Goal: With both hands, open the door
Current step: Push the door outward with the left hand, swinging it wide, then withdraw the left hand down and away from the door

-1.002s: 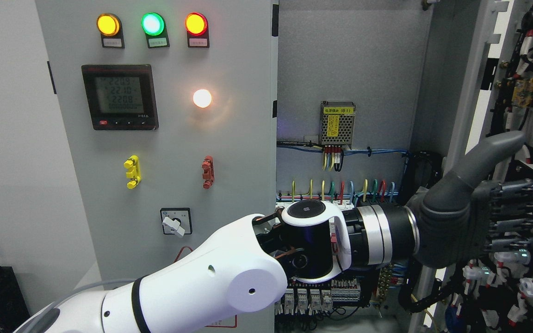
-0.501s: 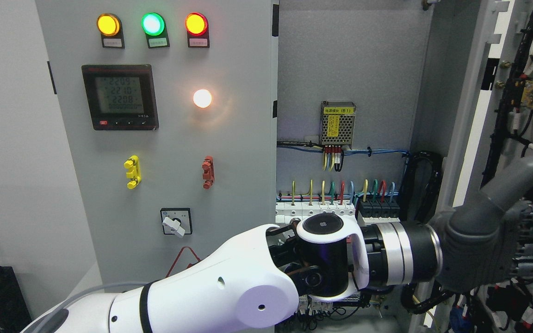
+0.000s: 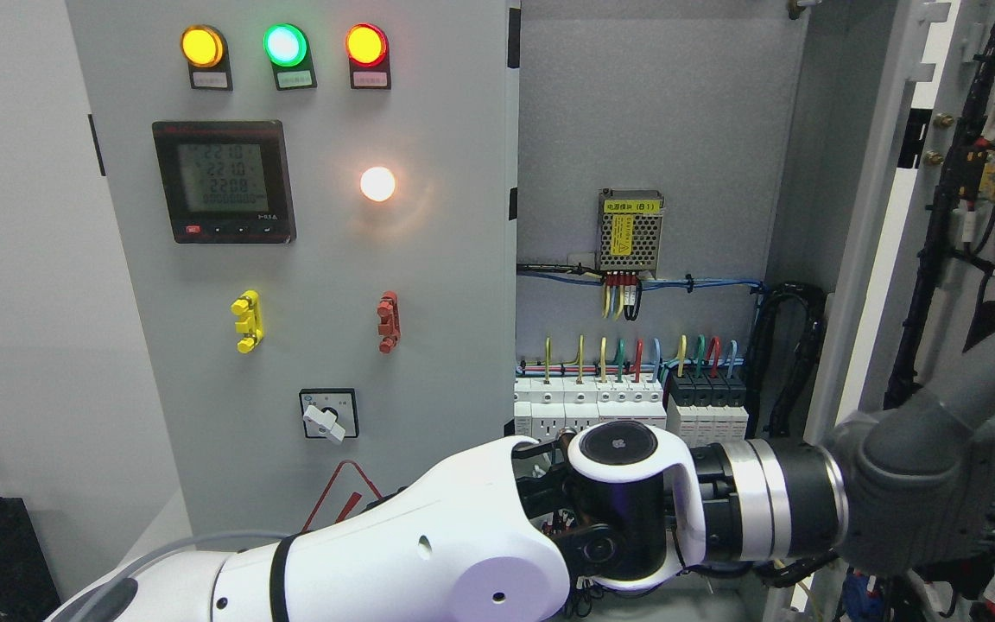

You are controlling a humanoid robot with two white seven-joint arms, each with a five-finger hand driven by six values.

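Observation:
The grey cabinet's right door (image 3: 882, 225) stands swung open to the right, its inner side covered in black wiring and parts (image 3: 994, 164). My left arm (image 3: 428, 553) comes in from the lower left and reaches across the opening. My left hand (image 3: 994, 484) is dark grey, with its thumb (image 3: 994, 363) pointing up and its fingers stretched flat against the inner face of the right door, partly cut off by the right edge. It grasps nothing. The left door (image 3: 307, 259) is closed. My right arm is out of view.
The left door carries three lit lamps (image 3: 285, 45), a meter (image 3: 224, 180), a white lamp (image 3: 377, 183), yellow (image 3: 247, 321) and red (image 3: 388, 321) handles and a rotary switch (image 3: 327, 414). Inside are a power supply (image 3: 631, 229), breakers (image 3: 627, 410) and coloured wires.
My left hand has moved right and down, pressed against the right door. The door has swung further open, showing more of the breakers and the cabinet's inside.

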